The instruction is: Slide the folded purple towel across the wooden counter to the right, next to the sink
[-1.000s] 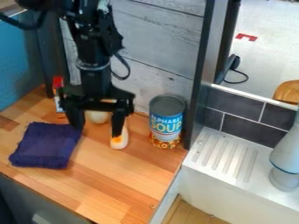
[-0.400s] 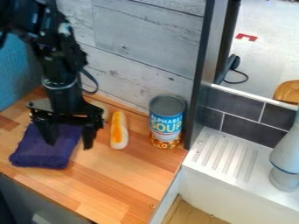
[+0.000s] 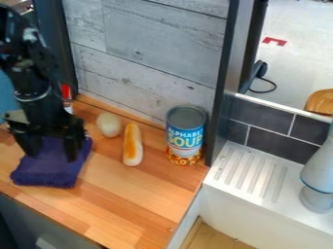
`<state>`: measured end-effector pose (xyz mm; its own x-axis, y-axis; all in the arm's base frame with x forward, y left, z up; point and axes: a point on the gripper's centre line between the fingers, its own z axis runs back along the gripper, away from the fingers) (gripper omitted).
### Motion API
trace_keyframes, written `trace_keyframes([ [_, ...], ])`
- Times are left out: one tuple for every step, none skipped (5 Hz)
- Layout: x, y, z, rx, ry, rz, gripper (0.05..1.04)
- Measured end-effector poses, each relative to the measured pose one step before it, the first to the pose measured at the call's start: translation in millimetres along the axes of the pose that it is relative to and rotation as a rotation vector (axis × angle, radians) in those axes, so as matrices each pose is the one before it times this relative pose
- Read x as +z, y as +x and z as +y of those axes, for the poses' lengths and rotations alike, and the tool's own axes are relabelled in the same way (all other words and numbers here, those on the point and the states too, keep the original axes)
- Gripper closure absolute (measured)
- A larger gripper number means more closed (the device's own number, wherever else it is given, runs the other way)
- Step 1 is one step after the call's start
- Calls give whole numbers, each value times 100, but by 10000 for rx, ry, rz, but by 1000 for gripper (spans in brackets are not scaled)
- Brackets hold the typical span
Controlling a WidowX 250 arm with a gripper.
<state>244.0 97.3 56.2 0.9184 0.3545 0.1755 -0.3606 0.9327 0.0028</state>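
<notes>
At the left part of the counter, the black gripper hangs over a dark purple cloth with its two fingers wide apart and nothing held between them; whether the tips touch the fabric cannot be told. The cloth lies flat and roughly square, close to the counter's front edge on the left, with its near side bare of the fingers. Behind it, toward the back left corner, stands a narrow red-topped item, partly hidden by the arm. To the right, near the back edge, sits a pale round item, and just beside it lies a long pale bun-like piece with an orange strip, its length running from the back edge toward the front. The soup can stands upright in the back right corner, and past the counter's right edge is a ribbed metal drainboard with a grey tap. The step in hand looks like lining up over the cloth, with the grasp not yet made. A hold on it would call for a straight descent until the tips meet the weave, then closing to pinch up a fold, since flat fabric offers little to grip.
</notes>
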Motion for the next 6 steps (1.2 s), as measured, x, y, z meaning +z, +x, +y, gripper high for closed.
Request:
trace_keyframes([
  [-924, 956, 1358, 126, 41, -15, 83],
  [-1626, 1218, 280, 321, -147, 66, 83],
  [-2059, 977, 298, 207, 135, 190, 83],
  [-1175, 312, 326, -62, 141, 79, 83],
  [-784, 171, 1461, 237, 54, 81, 83],
  [-708, 175, 319, -31, -36, 137, 83],
])
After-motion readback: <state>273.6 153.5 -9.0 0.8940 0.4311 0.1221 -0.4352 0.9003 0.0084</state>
